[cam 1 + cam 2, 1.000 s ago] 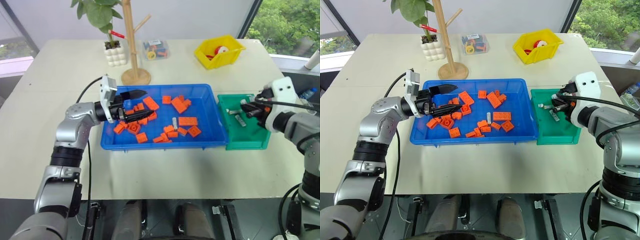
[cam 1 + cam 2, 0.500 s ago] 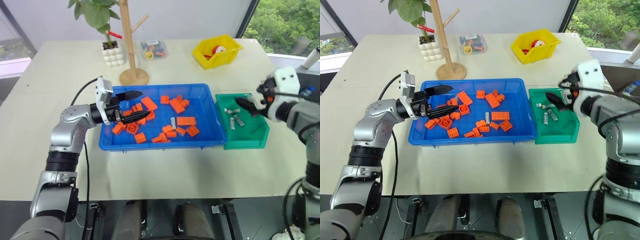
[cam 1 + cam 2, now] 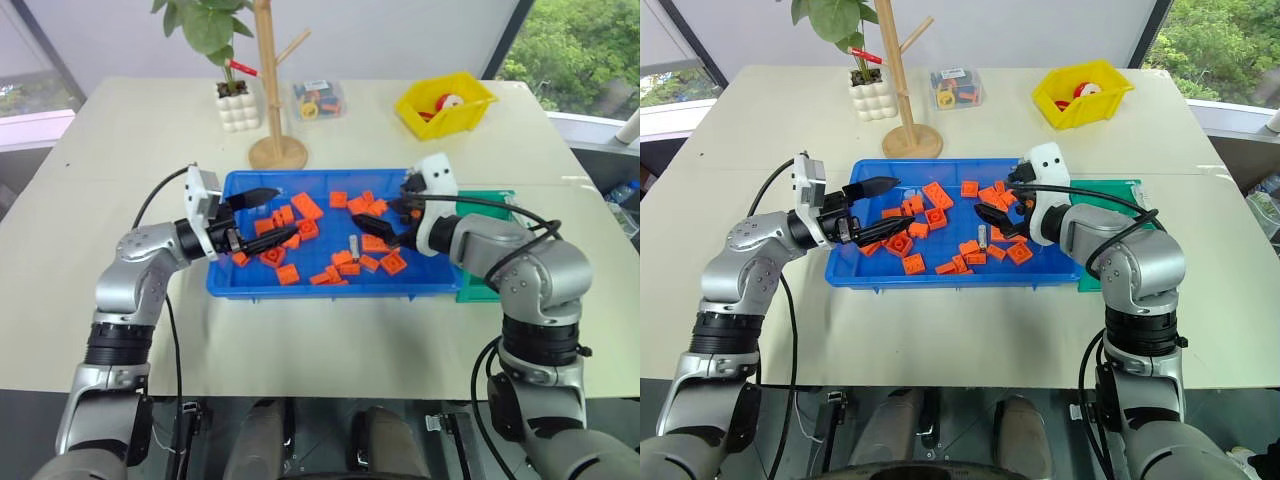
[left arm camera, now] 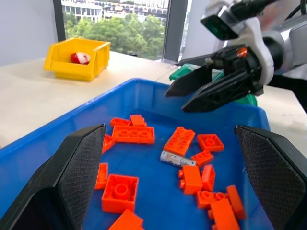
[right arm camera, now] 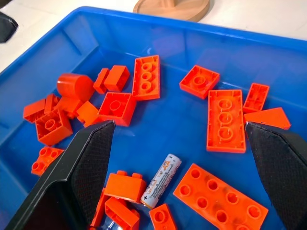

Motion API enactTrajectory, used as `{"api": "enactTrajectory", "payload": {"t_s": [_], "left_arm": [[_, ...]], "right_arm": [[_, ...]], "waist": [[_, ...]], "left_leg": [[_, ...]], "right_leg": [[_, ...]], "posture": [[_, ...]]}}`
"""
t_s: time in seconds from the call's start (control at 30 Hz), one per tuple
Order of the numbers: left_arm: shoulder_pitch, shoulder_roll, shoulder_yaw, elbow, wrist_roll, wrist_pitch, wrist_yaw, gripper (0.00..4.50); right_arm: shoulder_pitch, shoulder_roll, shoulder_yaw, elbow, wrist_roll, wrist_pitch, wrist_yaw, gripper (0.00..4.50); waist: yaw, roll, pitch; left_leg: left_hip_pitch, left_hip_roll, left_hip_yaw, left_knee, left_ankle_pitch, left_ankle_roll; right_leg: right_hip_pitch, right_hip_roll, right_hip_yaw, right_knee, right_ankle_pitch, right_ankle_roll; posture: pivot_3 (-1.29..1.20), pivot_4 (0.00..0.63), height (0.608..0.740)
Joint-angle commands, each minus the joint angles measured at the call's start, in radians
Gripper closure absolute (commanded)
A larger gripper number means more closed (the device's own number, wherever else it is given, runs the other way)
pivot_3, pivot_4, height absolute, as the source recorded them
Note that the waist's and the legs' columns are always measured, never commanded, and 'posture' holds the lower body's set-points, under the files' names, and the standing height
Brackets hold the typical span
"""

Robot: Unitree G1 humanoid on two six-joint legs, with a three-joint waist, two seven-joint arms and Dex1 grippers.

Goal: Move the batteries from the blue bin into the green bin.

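Blue shallow plastic bin [image 3: 232, 285] as landmark in the head views: right gripper [image 3: 383, 230] over its right half, fingers spread wide, empty, presumably lining up on the slim silvery battery [image 3: 353, 245] among orange toy bricks [image 3: 305, 205]; green plastic bin [image 3: 503, 195] just beyond its right wall. Left wrist: left gripper [image 4: 168, 179] wide, empty, likely kept clear. Right wrist: battery [image 5: 159, 181] between black fingers [image 5: 76, 177], untouched.
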Motion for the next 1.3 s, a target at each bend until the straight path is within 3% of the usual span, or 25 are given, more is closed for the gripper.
{"api": "enactTrajectory", "payload": {"t_s": [0.03, 0.6, 1.3], "left_arm": [[0.022, 0.033, 0.038, -0.079, -0.036, 0.024, 0.005, 0.0], [0.085, 0.042, 0.049, -0.157, -0.06, 0.042, 0.063, 0.0], [0.124, 0.036, 0.058, -0.194, -0.072, 0.024, 0.127, 0.0]], "right_arm": [[-0.005, 0.007, 0.019, -0.015, 0.036, 0.007, 0.024, 0.06], [0.018, 0.041, 0.147, 0.095, 0.021, -0.069, 0.035, 0.06], [-0.004, -0.019, 0.275, 0.23, -0.08, -0.174, 0.134, 0.06]], "waist": [[-0.002, 0.0, 0.0], [-0.016, 0.0, 0.0], [-0.016, 0.0, 0.0]], "left_leg": [[0.0, 0.0, 0.0, 0.0, 0.0, 0.0], [0.0, 0.0, 0.0, -0.001, 0.0, 0.0], [0.001, 0.001, 0.0, -0.001, 0.0, 0.0]], "right_leg": [[0.0, 0.0, 0.0, 0.0, 0.0, 0.0], [0.0, 0.001, 0.0, 0.0, 0.0, 0.0], [0.0, 0.001, 0.0, 0.0, 0.0, 0.0]], "posture": [[0.0, 0.15, 0.739], [0.0, 0.15, 0.739], [0.0, 0.15, 0.739]]}}
